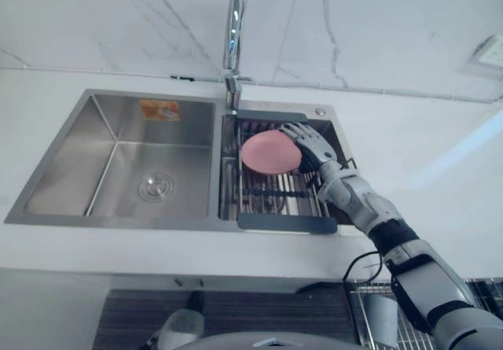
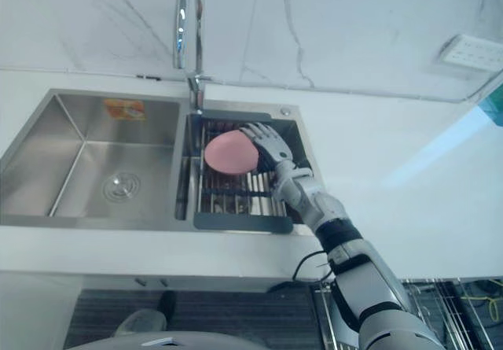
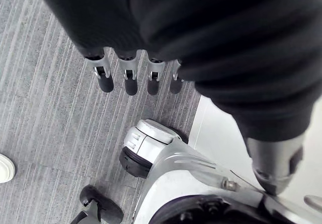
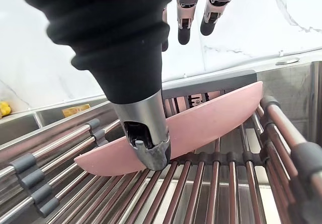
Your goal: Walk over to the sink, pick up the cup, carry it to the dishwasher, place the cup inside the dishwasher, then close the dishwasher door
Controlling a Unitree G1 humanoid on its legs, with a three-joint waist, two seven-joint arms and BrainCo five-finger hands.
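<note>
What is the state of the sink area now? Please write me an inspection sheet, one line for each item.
surface: white counter with a steel double sink
job's things: pink dish leans tilted on the rack in the right basin
clutter: orange sticker on the left basin's back wall
hands: right hand open, at the dish's right edge; left hand open, above the floor
cables: black cable looping beside the right arm, near the counter edge
surroundings: tap, veined wall, socket, wire basket lower right

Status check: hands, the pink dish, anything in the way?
Right hand open at rim of the pink plate, no grip yet. Left hand open, over the floor. Plate tilted on the sink rack. Faucet behind, clear of the hand.
</note>
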